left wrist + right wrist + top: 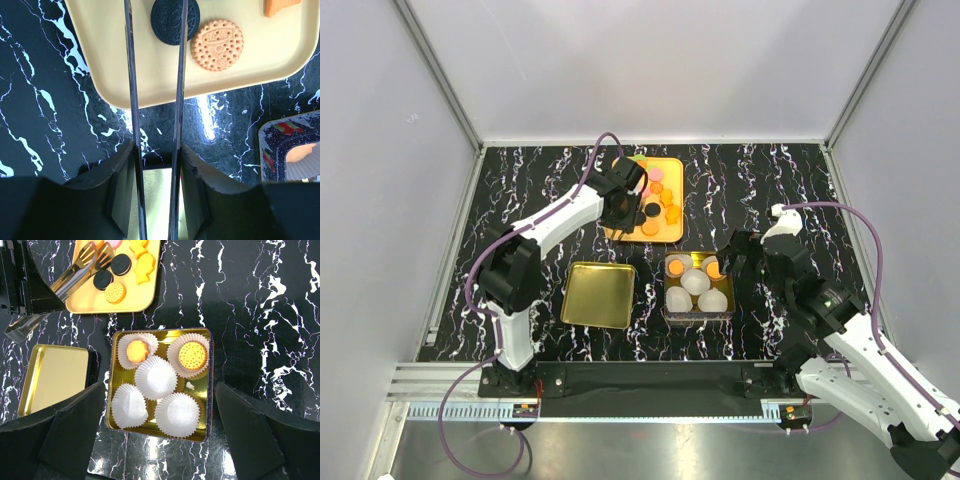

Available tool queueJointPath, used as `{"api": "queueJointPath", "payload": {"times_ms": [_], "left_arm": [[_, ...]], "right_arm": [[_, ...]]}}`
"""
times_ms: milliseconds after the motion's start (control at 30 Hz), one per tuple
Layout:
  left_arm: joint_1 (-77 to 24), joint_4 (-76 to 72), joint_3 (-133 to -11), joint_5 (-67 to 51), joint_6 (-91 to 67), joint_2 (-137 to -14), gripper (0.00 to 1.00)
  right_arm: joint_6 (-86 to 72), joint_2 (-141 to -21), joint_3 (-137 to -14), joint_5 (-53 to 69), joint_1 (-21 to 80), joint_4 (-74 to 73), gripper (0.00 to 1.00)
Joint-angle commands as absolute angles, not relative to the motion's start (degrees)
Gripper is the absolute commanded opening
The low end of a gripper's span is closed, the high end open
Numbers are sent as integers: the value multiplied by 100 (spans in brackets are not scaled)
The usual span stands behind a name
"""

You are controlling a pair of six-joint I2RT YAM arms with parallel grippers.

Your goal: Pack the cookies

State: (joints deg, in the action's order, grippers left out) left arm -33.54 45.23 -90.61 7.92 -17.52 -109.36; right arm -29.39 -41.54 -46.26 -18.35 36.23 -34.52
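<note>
Black tabletop (750,190) veined with white fills my overhead view, walled in by pale panels (410,100). At its far middle sits a pale yellow rectangular plastic tray (140,295) carrying the cookies (650,228), small flat discs, mostly orange with some black and pink. My left gripper (156,155) is clenched around long shiny metal tongs (131,75), whose two blades reach out over the tray. One blade crosses a round black cookie (165,20) lying just beside a dotted orange cookie (217,45); I cannot tell whether it touches. Nearer to me stands a square gold tin (204,390) with five white fluted paper cups (156,377); the two far cups each hold an orange biscuit (192,355). My right gripper (160,387) hangs above the tin, jaws spread wide, grasping nothing. Left of the tin lies a flat gold metal lid (55,375)
</note>
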Motion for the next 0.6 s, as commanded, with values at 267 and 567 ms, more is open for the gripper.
{"api": "queueJointPath", "payload": {"times_ms": [267, 567], "left_arm": [[-3305, 4676, -9711, 932, -1521, -10749, 39], [-3296, 4746, -9870, 984, -1459, -10714, 39]], "right_arm": [[-2962, -4157, -4667, -1863, 3647, -3270, 100], [-2953, -4175, -4649, -1890, 3647, -3270, 100]]}}
